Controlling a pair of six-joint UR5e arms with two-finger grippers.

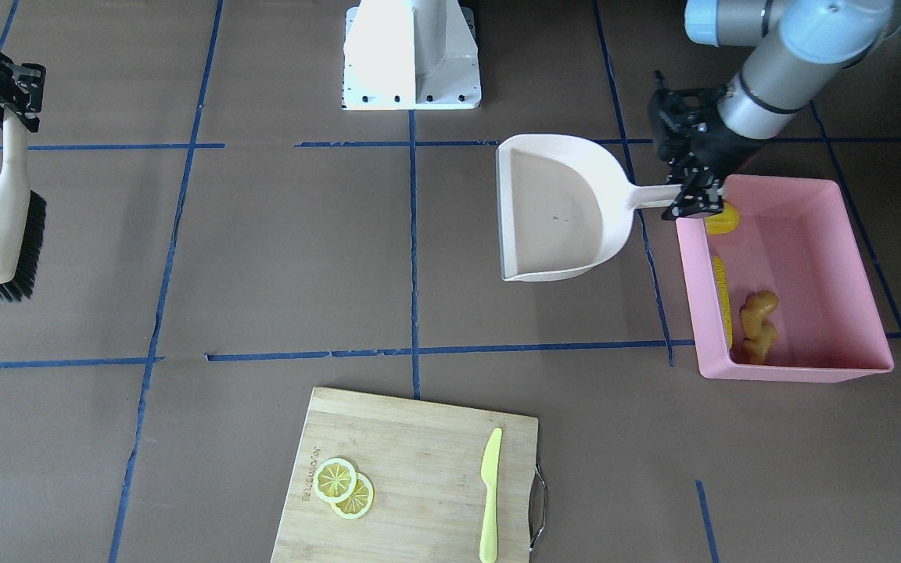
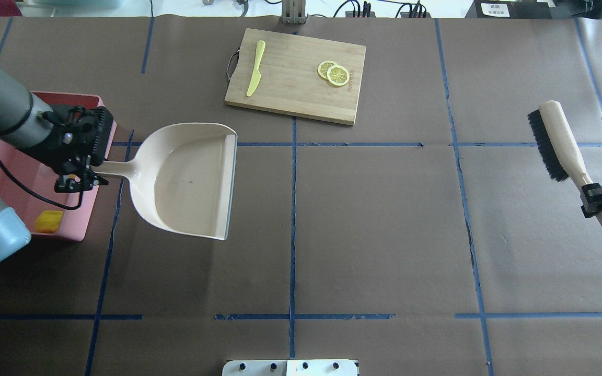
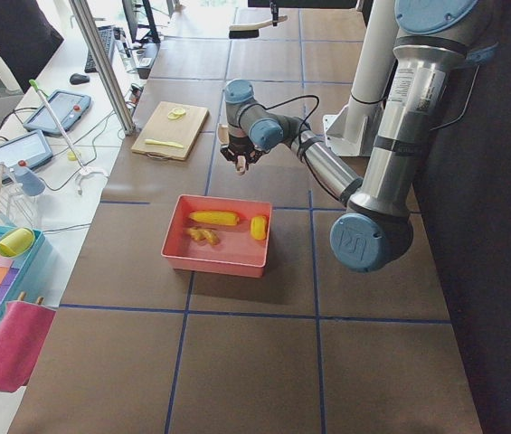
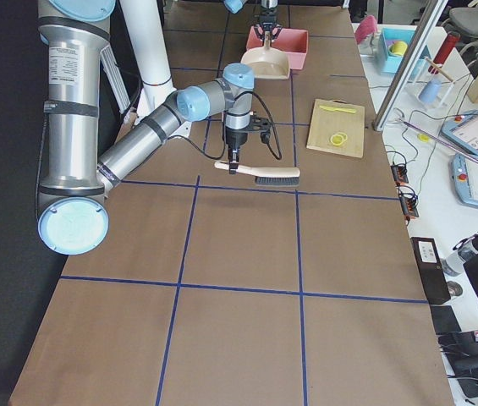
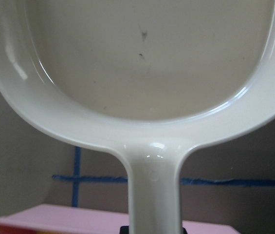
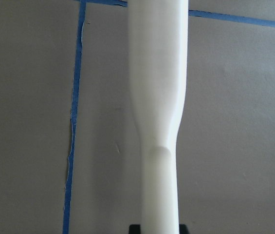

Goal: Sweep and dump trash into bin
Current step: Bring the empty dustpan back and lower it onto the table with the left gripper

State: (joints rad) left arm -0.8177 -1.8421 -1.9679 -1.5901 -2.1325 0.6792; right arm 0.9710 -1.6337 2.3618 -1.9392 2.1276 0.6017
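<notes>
The pink bin (image 1: 857,234) holds the corn cob (image 1: 723,297), the ginger root (image 1: 759,324) and the yellow lump (image 1: 723,220). All three also show in the exterior left view: the corn cob (image 3: 213,218), the ginger root (image 3: 204,236) and the yellow lump (image 3: 258,227). My left gripper (image 1: 697,199) is shut on the handle of the cream dustpan (image 1: 560,207), held level beside the bin; the pan (image 5: 147,53) is empty. My right gripper (image 2: 600,201) is shut on the brush handle (image 2: 572,151), bristles (image 1: 24,250) off to the side.
A wooden cutting board (image 2: 296,75) at the far middle carries two lemon slices (image 2: 333,73) and a yellow-green plastic knife (image 2: 255,68). Blue tape lines cross the brown table. The robot base plate (image 1: 411,55) stands at the near middle edge.
</notes>
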